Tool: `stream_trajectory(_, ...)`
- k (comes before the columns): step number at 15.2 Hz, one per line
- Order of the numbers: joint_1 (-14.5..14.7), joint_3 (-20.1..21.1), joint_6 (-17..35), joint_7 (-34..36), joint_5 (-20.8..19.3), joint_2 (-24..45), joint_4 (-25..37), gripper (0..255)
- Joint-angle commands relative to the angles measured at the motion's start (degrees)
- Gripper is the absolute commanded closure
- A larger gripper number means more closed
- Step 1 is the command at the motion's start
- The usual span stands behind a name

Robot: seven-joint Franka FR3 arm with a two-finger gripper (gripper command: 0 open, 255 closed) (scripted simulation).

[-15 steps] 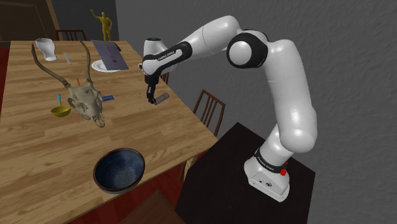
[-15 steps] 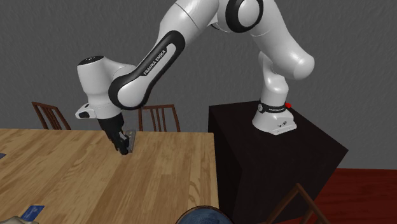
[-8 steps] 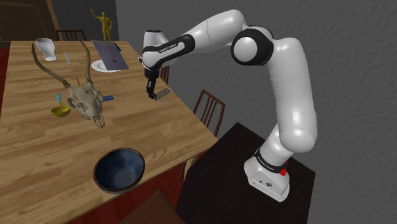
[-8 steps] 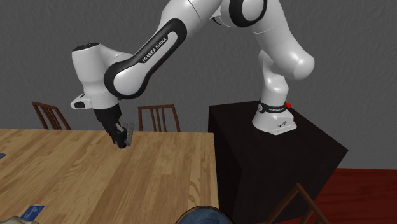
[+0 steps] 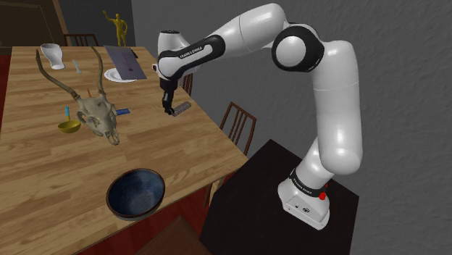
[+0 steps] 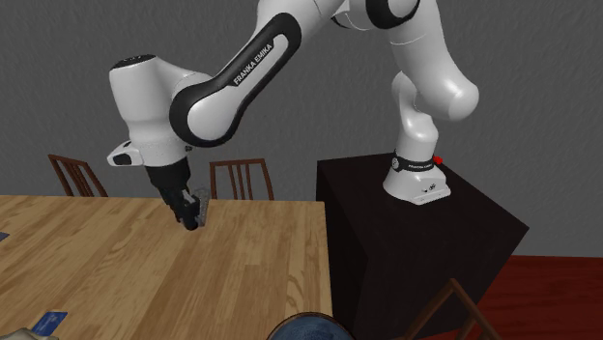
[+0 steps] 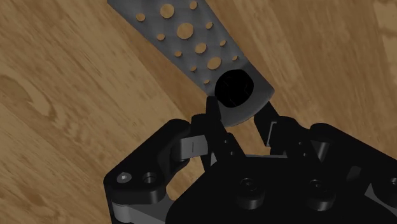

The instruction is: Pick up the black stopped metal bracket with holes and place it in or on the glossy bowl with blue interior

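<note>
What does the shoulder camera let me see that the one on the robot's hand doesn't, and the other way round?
Shoulder view: the whole white arm, the dark bowl with blue inside and an antlered skull. Wrist view: the round holes in the grey bracket and the black fingers clasping its end. Both: the gripper holding the bracket, with the wooden table beneath.
</note>
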Motion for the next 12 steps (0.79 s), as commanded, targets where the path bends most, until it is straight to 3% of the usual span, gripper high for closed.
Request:
stream_trajectory(1,1.9,0.4,1.4,2.4,-0.3,-1.7,-3.0,255)
stream_trajectory(12,11.7,2.9,4.2,15.6,-1.7,-6.5,-10.6,255)
